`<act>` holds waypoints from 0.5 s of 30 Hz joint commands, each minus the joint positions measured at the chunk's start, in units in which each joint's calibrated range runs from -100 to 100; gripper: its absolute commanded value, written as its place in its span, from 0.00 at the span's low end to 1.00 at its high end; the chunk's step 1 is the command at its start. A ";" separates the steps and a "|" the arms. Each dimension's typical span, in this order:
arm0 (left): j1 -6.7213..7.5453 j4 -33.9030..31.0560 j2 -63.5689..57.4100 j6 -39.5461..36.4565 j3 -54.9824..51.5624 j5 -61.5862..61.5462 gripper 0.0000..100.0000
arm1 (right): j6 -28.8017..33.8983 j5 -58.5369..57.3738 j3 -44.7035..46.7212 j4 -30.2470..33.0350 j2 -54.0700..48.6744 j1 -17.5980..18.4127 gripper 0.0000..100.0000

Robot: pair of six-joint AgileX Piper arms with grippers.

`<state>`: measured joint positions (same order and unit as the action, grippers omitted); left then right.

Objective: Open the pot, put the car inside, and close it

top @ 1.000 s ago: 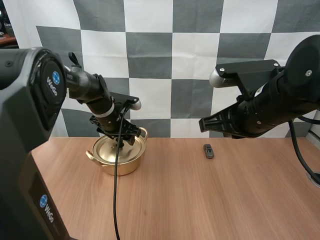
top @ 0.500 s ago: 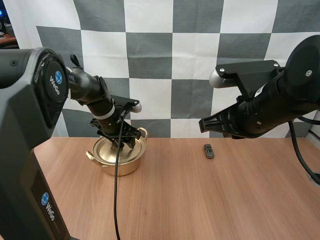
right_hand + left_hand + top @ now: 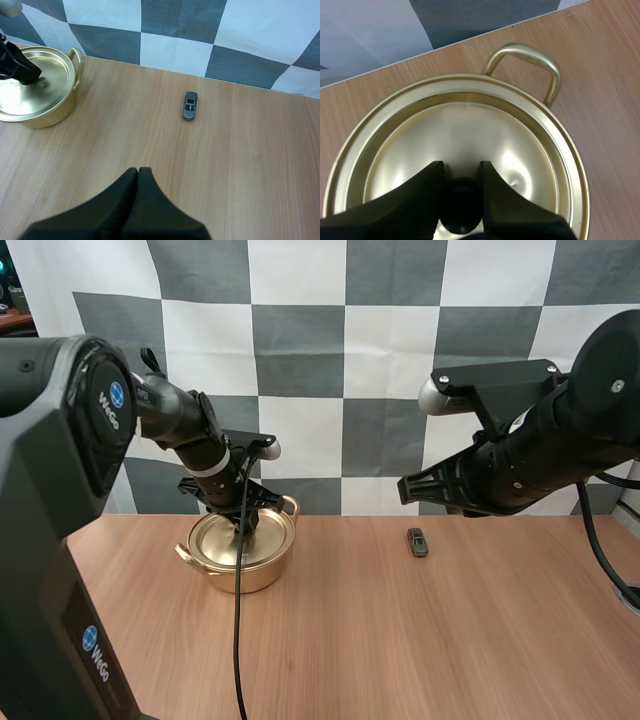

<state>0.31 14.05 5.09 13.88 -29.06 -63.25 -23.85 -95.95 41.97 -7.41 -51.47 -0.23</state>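
A golden pot [image 3: 245, 565] with its lid [image 3: 232, 539] on stands at the table's left. My left gripper [image 3: 243, 528] reaches down onto the lid. In the left wrist view its fingers [image 3: 425, 190] press both sides of the lid's black knob [image 3: 462, 202], with the lid [image 3: 470, 135] seated inside the pot's rim [image 3: 570, 165]. A small grey toy car [image 3: 417, 541] lies on the table to the pot's right. My right gripper [image 3: 138, 173] is shut on nothing and hovers above the table, with the car [image 3: 189, 105] ahead of it and the pot [image 3: 37, 110] off to one side.
The pot has a looped side handle [image 3: 530, 57] toward the backdrop. Bare wooden table [image 3: 400, 640] stretches between the pot and the car and across the front.
My left gripper's fingers have come together onto the lid's knob. The pot has slid slightly to the right. The right arm and the car have not moved.
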 commanded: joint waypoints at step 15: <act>0.04 -1.01 -3.37 -0.66 11.40 -12.86 0.00 | 0.00 0.03 0.01 0.00 -0.02 0.01 0.00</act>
<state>0.31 13.06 1.90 13.61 -19.14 -74.66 -23.85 -95.95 41.97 -7.41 -51.47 -0.23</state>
